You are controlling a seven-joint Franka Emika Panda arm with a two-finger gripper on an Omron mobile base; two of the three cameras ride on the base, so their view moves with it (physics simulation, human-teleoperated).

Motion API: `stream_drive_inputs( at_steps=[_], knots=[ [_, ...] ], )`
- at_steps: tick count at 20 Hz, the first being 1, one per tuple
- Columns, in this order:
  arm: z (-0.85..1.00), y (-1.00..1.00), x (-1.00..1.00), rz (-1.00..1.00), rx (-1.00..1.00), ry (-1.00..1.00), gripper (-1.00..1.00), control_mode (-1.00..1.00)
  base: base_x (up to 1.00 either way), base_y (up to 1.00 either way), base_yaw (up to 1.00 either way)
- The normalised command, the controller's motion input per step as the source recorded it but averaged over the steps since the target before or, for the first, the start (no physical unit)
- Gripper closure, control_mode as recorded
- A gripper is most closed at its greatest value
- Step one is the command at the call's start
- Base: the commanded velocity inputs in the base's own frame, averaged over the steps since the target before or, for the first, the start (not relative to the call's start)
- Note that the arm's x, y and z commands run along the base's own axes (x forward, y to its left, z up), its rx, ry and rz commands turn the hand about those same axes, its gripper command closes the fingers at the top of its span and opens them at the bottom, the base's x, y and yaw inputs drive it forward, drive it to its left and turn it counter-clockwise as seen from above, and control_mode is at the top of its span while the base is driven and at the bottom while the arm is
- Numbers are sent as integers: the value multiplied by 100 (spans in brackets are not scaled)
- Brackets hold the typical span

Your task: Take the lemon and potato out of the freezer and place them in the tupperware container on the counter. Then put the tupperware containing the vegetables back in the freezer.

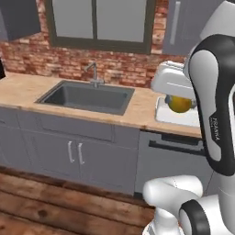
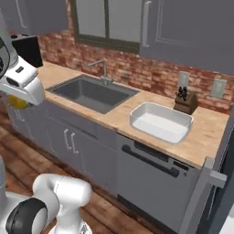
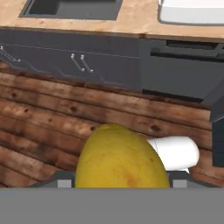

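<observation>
Left base view: the gripper (image 1: pixel 180 102) carried the lemon (image 1: pixel 179 104) at right of frame, overlapping the tupperware container (image 1: pixel 170 117) on the counter (image 1: pixel 137 110).

Right base view: tub sat centre-right, knife block (image 2: pixel 186 101) behind it, sink (image 2: pixel 93 93) to its left.

Hand view: jaws part-open, clamped on the lemon, low in frame; the tub lay upper right, beyond the floor (image 3: pixel 52 113).
</observation>
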Motion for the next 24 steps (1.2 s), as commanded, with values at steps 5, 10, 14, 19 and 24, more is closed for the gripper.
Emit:
stream_drive_inputs(
  at_steps=[5, 10, 14, 19, 24],
  knots=[
    [0, 0, 0, 0, 0, 0, 100, 100, 75, -14, -38],
    [0, 0, 0, 0, 0, 0, 100, 100, 65, -16, -34],
    [0, 0, 0, 0, 0, 0, 100, 100, 65, -2, -35],
    [0, 0, 0, 0, 0, 0, 100, 100, 44, 0, -39],
    [-20, 0, 22, -15, 0, 2, 100, -100, 24, 0, -24]
  ],
)
